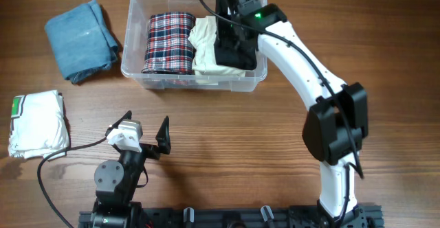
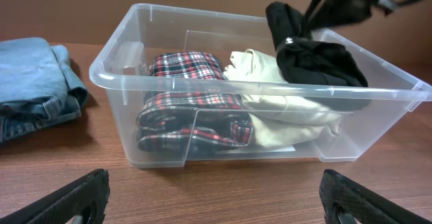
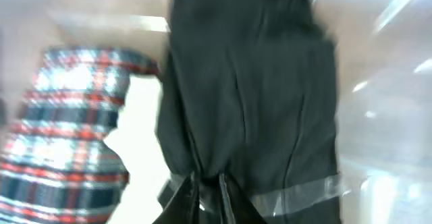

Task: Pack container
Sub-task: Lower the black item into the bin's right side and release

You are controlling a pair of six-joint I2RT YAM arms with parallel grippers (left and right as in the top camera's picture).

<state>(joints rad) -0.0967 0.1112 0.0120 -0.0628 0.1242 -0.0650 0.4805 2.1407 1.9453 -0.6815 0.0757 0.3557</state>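
Note:
The clear container (image 1: 206,82) stands at the table's back middle. Inside it lie a rolled plaid cloth (image 1: 168,42) on the left and a cream cloth (image 1: 204,46) beside it. My right gripper (image 1: 230,22) is over the bin's right part, shut on a black garment (image 1: 237,53) that rests partly on the cream cloth. In the right wrist view the gripper (image 3: 209,180) pinches the black fabric (image 3: 250,82). My left gripper (image 1: 144,128) is low near the front, open and with nothing in it, facing the container (image 2: 236,86) across bare wood (image 2: 214,183).
Folded blue jeans (image 1: 81,39) lie left of the bin, also seen from the left wrist (image 2: 34,89). A folded white cloth with green trim (image 1: 38,123) lies at the left edge. The right arm (image 1: 323,97) stretches across the right side.

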